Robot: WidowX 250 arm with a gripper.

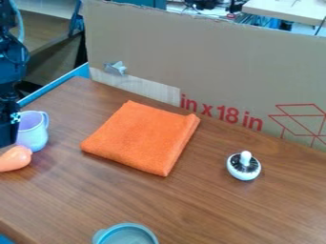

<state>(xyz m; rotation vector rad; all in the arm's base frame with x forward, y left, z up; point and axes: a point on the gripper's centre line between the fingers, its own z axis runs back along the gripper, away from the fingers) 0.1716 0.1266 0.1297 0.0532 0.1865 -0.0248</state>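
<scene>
Brown wood counter (210,209) on my end, big cardboard (210,57) along the far side, white desk (286,9) in the room behind. Orange cloth (143,138) lies folded mid-counter. My tool (7,138) is at the far left, right by the purple cup (32,133); can't tell if it's open or closed. Cup's upright, no lift that I can see. Teal bowl (127,234) near, orange toy (15,159) left, white knobbed thing (244,167) right.
</scene>
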